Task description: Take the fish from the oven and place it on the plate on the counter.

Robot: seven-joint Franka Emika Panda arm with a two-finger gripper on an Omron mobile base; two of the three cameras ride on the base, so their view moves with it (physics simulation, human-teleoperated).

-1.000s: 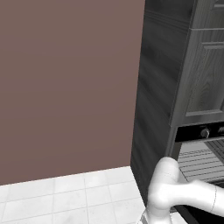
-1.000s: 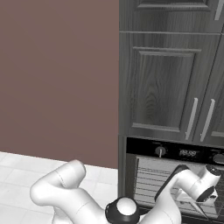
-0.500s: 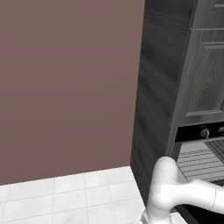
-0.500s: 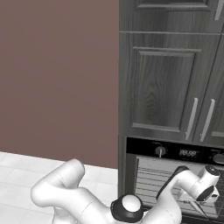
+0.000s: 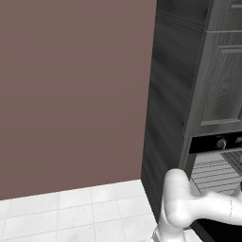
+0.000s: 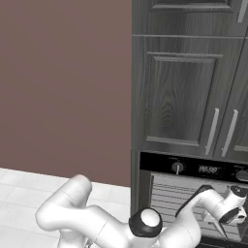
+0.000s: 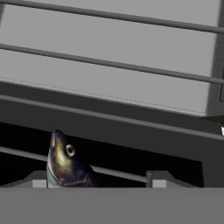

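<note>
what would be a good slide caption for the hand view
Hand view inside the oven: the fish lies by one finger tip of the gripper, wire racks beyond.

Fish [image 7: 65,164]: olive-gold head, silver-grey body, yellow eye. Oven [image 6: 193,179]: black control strip, pale grey interior, grey wire racks [image 7: 109,63]. Cupboards [image 6: 179,97]: dark grey wood grain. Wall [image 5: 71,94]: brown-mauve. Floor [image 5: 71,215]: white tiles.

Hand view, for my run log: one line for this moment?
phase: reaching | gripper: around silvery yellow-headed fish, jaws apart | site: oven wire rack
</note>
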